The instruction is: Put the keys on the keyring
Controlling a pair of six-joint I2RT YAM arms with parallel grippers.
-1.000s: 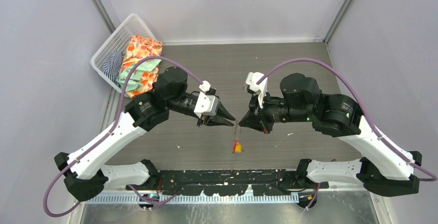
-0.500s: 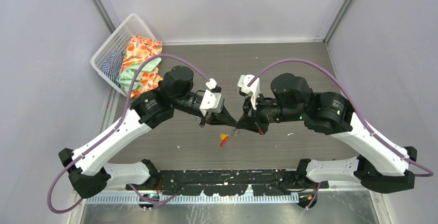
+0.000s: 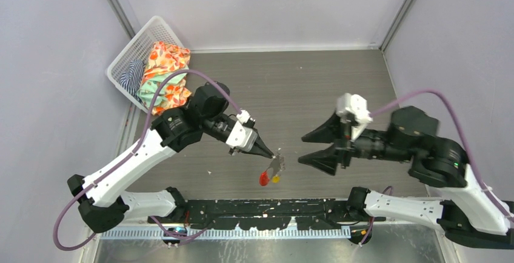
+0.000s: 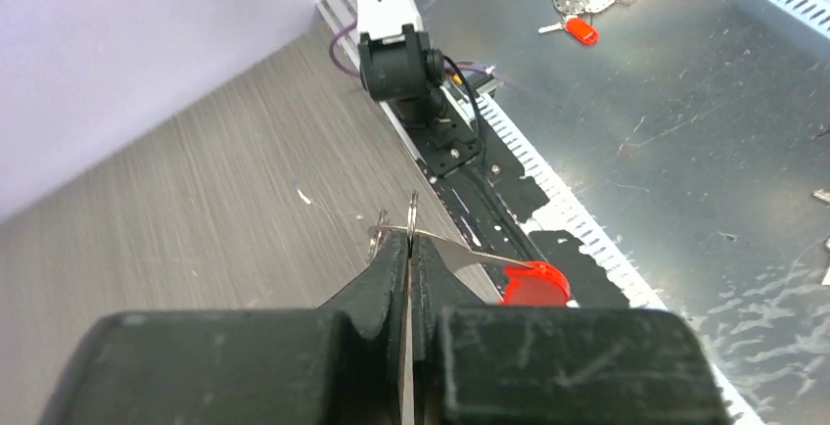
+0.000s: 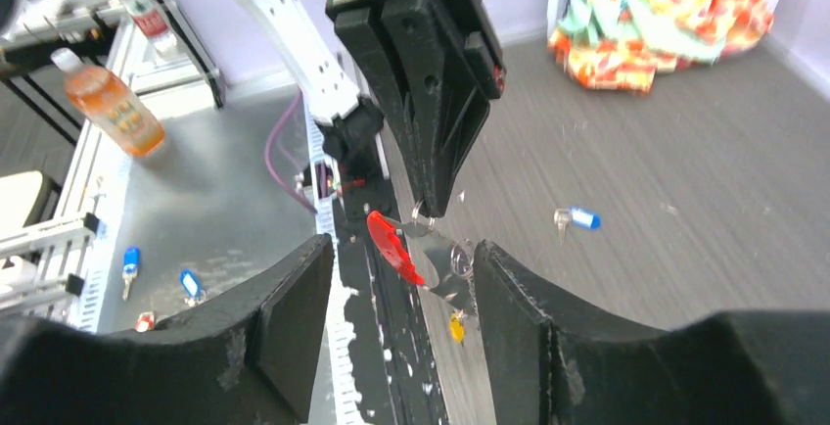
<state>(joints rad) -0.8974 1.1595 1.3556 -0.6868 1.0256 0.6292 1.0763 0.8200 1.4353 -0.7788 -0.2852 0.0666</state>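
My left gripper (image 3: 271,152) is shut on the thin metal ring of the keyring (image 4: 411,217), held above the table. Its flat red oval tag (image 3: 264,179) dangles below the tips. The red tag (image 4: 533,283) sticks out on the near side of the shut jaws. The yellow-headed key (image 5: 457,327) hangs under the ring cluster beside the red tag (image 5: 391,244). The blue-headed key (image 5: 577,217) lies loose on the wood table. My right gripper (image 3: 303,148) stands open and empty to the right, apart from the keyring. In the right wrist view its fingers (image 5: 284,317) frame the left gripper (image 5: 431,205).
A white basket (image 3: 130,54) with colourful cloth (image 3: 163,75) sits at the back left. Spare tagged keys (image 4: 577,28) lie on the metal bench off the table's near edge, with an orange bottle (image 5: 108,102) standing there. The black base rail (image 3: 267,208) runs along the near edge.
My right gripper has opened, let go of the keyring and pulled back to the right. My left gripper shut on the ring and now carries it, slightly lower and nearer.
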